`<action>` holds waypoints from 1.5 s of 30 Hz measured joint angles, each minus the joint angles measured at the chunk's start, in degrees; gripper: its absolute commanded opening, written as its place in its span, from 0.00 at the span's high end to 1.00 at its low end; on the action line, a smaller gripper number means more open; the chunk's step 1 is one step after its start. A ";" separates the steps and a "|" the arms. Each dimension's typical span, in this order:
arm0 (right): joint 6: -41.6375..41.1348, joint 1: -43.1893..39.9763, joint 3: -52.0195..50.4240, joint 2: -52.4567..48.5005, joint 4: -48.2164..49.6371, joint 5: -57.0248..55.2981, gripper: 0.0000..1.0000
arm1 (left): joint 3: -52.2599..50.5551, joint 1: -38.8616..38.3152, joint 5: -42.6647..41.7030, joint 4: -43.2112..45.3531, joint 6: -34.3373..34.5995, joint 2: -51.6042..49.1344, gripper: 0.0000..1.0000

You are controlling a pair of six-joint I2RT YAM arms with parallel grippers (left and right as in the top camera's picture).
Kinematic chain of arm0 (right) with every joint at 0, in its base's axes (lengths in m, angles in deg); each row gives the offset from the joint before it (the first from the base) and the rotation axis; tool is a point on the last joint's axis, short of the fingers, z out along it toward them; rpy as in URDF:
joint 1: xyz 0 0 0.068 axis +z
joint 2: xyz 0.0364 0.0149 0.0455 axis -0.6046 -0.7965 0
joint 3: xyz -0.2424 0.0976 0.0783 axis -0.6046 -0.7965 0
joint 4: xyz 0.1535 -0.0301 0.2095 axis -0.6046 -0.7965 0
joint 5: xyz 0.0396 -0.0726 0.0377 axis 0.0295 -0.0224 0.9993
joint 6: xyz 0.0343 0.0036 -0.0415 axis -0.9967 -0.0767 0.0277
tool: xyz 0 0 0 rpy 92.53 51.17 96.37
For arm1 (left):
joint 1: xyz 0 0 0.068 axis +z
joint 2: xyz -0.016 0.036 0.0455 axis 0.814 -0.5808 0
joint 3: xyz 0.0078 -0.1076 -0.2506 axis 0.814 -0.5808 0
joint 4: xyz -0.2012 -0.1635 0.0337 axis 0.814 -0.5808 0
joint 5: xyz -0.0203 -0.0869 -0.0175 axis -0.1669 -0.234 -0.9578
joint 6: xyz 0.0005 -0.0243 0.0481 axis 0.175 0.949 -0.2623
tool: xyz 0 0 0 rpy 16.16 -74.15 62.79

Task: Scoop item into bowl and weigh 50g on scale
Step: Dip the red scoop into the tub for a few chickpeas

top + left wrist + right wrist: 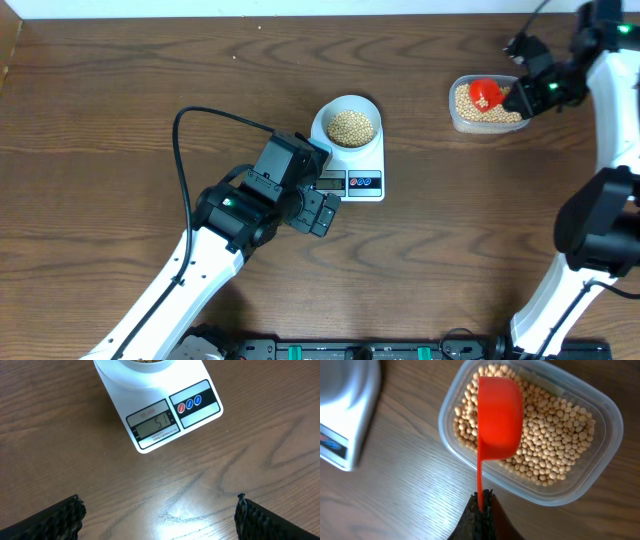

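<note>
Now we see the scale (376,160) near the middle of the table (120,80). Its long axis runs far to near, a little skewed. The display (152,427) and the button panel (195,402) are at its near end, facing the left gripper (322,212). The display reads 51.

The bowl (372,105) sits on the far half of the scale and holds a heap of beans (352,127). The left gripper hovers just near-left of the scale's near edge, its jaws spread wide, with wood grain showing between the fingers (60,520).

At the far right, well apart from the scale, stands a clear tub (455,105) with more beans in it. The right gripper (482,510) is clamped tight on the thin handle of a red scoop (499,417). The scoop's long axis points left toward the scale, with its cup over the beans in the tub. We cannot tell whether the cup touches them, nor which way it faces.
</note>
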 measured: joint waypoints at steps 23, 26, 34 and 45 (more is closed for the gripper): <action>-0.17 11.56 0.02 2.69 1.95 -26.73 0.99 | 0.00 0.00 0.00 0.00 0.00 0.00 0.02; -0.17 11.56 0.02 2.69 1.92 -27.28 0.99 | 0.00 0.00 0.00 0.00 0.00 0.00 0.02; -0.20 11.58 0.02 2.69 1.92 -27.54 0.99 | 0.00 0.00 0.00 0.00 0.00 0.00 0.02; -0.37 11.58 0.02 2.71 8.20 -21.07 0.99 | 0.00 0.00 0.02 0.00 0.00 0.00 0.02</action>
